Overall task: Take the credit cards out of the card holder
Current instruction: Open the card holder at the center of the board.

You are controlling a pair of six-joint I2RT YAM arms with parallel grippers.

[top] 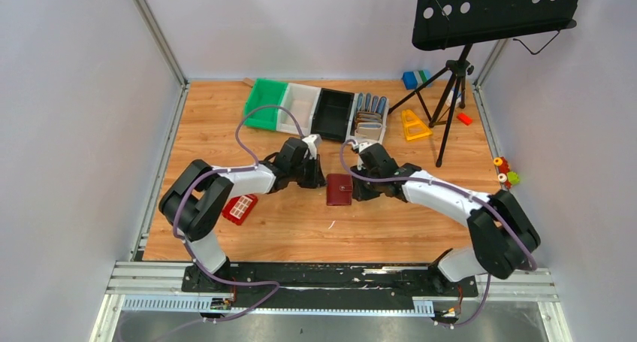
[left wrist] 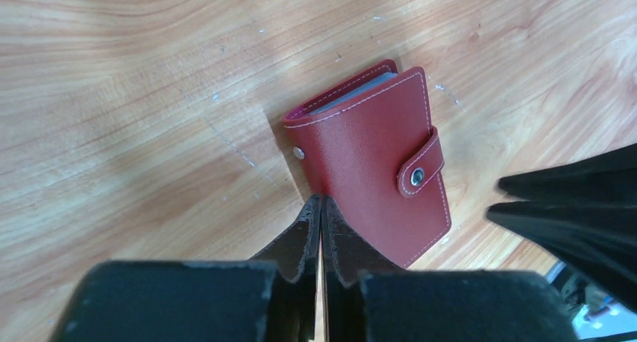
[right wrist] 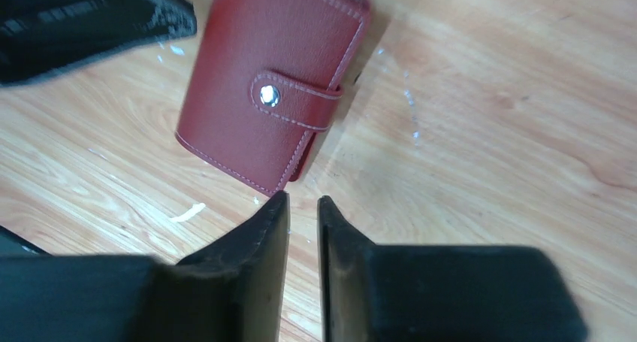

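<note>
The maroon card holder [top: 339, 189] lies flat and snapped closed on the wooden table between my two grippers. It also shows in the left wrist view [left wrist: 375, 161] and the right wrist view [right wrist: 274, 79]. The snap tab [left wrist: 419, 173] is fastened. A thin grey sliver of the inside [left wrist: 354, 94] shows at its open edge; the credit cards are hidden inside. My left gripper [left wrist: 321, 201] is shut, its tips touching the holder's left edge. My right gripper [right wrist: 303, 201] is open by a narrow gap and empty, just off the holder's near right corner.
A flat red piece with a white grid [top: 240, 207] lies by the left arm. Green [top: 268, 101], white [top: 299, 105] and black [top: 333, 113] bins and a rack of upright wallets [top: 369, 118] stand at the back. A music stand tripod [top: 449, 101] is at the back right.
</note>
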